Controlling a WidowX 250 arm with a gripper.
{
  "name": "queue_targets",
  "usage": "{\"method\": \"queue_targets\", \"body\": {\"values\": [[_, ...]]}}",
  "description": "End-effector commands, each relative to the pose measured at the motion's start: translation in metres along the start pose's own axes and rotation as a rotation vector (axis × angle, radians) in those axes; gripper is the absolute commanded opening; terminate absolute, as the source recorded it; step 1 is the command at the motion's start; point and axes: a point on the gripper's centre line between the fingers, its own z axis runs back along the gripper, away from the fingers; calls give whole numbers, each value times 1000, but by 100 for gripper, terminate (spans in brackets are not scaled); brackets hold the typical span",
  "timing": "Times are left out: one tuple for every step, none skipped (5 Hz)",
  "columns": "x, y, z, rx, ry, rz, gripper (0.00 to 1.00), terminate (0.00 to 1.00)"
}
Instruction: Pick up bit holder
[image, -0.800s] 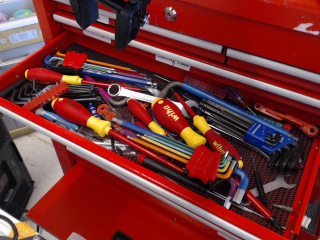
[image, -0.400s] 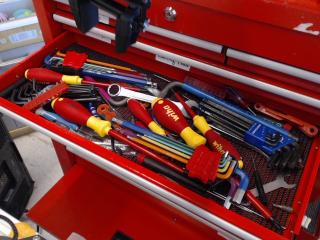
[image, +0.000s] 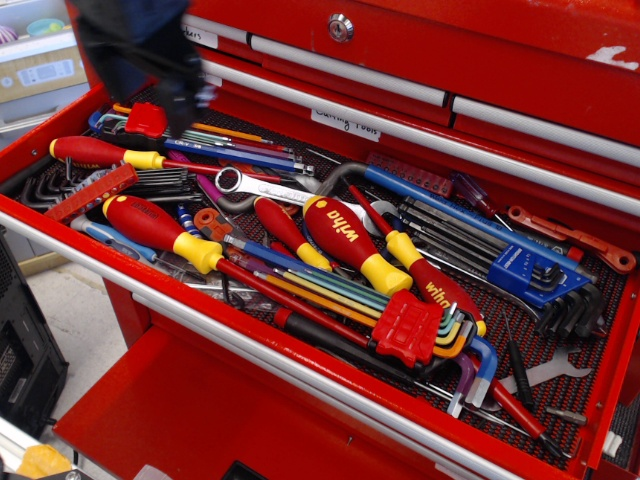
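Note:
The bit holder (image: 92, 192) is a narrow flat red bar with a row of silvery bits. It lies at the left end of the open red drawer (image: 300, 365), between two red-and-yellow screwdrivers. My gripper (image: 150, 75) is a dark, motion-blurred shape at the top left, above the drawer's back left corner. It hangs up and to the right of the bit holder, clear of it. The blur hides how its jaws stand.
The drawer holds several red-and-yellow screwdrivers (image: 345, 240), a wrench (image: 262, 186), red holders of coloured hex keys (image: 408, 328), a blue hex-key holder (image: 522, 272) and black hex keys. Closed red drawers (image: 450, 60) rise behind.
The gripper has moved quickly left and down, from over the upper drawer front to above the drawer's back left corner. The tools have not moved.

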Motion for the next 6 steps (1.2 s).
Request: {"method": "queue_targets", "body": {"values": [[-11, 32, -19, -22, -16, -62, 100, 0], [-21, 45, -34, -39, -28, -97, 100, 0], [-29, 59, -52, -38, -57, -141, 100, 0], [-36, 65, -65, -50, -79, -159, 100, 0], [-37, 73, -76, -64, -89, -167, 100, 0], [-40, 81, -89, -72, -104, -171, 100, 0]]}}
